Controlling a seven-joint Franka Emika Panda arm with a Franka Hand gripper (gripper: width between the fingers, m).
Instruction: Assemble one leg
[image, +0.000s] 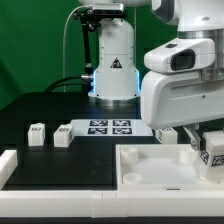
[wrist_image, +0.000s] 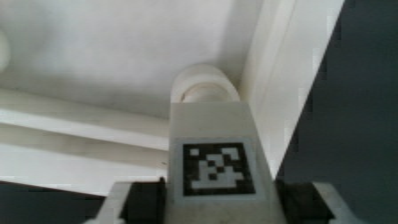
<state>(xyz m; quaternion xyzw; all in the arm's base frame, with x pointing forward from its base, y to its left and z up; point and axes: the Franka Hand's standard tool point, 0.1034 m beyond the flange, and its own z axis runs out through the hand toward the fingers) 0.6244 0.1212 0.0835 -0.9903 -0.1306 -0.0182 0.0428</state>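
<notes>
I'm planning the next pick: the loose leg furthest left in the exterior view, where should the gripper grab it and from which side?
Probably from straight above, closing across the width of the leftmost leg. It is a small squat block resting on the table, apart from the neighbour leg, so both its sides look reachable. The gripper is closing on another leg now.

No readable words — triangle sign (image: 117, 64) on the arm's base (image: 112, 40), tag (wrist_image: 215, 167) on the leg (wrist_image: 208, 100).
</notes>
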